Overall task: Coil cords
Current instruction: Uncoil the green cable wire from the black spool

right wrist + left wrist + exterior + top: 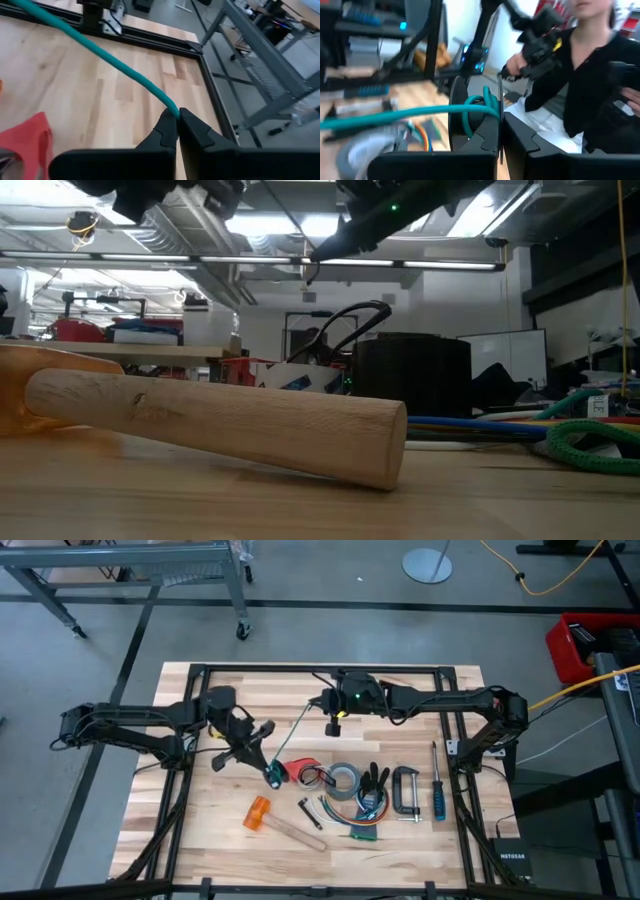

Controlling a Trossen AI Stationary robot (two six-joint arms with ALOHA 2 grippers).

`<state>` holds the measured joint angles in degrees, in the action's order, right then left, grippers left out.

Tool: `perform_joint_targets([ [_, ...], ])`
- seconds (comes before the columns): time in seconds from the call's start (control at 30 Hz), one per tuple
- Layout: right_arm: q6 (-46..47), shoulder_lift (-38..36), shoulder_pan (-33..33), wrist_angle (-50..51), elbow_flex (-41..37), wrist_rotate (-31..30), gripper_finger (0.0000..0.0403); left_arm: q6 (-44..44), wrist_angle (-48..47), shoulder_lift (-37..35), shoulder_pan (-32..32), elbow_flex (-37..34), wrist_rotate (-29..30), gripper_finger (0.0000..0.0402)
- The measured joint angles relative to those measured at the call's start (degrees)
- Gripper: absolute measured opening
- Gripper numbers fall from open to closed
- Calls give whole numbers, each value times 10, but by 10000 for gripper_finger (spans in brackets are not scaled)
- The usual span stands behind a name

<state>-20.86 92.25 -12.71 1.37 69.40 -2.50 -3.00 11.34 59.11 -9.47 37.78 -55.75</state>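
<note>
Where the right gripper (177,116) pinches its two dark fingers (165,131) together, the teal-green cord (107,57) is clamped right at their tips and runs away taut over bare wood toward the black frame rail (150,36) at the table's far edge. From above, that gripper (334,727) hangs over the far middle of the table, with clear boards under it. The cord (292,741) slants down and left to the left gripper (270,773), whose fingers (487,137) are closed on the rim of a black spool, the cord (479,107) winding round its core. Just right of that gripper lie a red pouch (299,770), a roll of grey tape (345,780), a C-clamp (404,790) and a blue screwdriver (437,790); nearer lies an orange-headed mallet (270,820). Open wood remains at the near left. At table height the mallet's handle (215,425) blocks most of the scene, and both grippers are cut off overhead. A person in a dark top (580,75) shows blurred beyond the table
</note>
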Motion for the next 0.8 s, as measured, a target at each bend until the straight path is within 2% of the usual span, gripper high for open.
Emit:
perform_joint_targets([
  [0.17, 1, 0, 0, 11, 1, 9, 6, 0, 44, 0, 0, 0, -16, 1],
  [0.37, 29, 0, 0, 38, 1, 25, 6, 0, 46, 0, 0, 0, -18, 1],
  [0.5, 29, 0, -1, 43, 1, 57, 9, 0, 47, 0, 0, 0, -1, 1],
  [0.8, 68, 0, -3, 21, 0, 67, 102, 7, 44, -1, -22, 0, 73, 1],
])
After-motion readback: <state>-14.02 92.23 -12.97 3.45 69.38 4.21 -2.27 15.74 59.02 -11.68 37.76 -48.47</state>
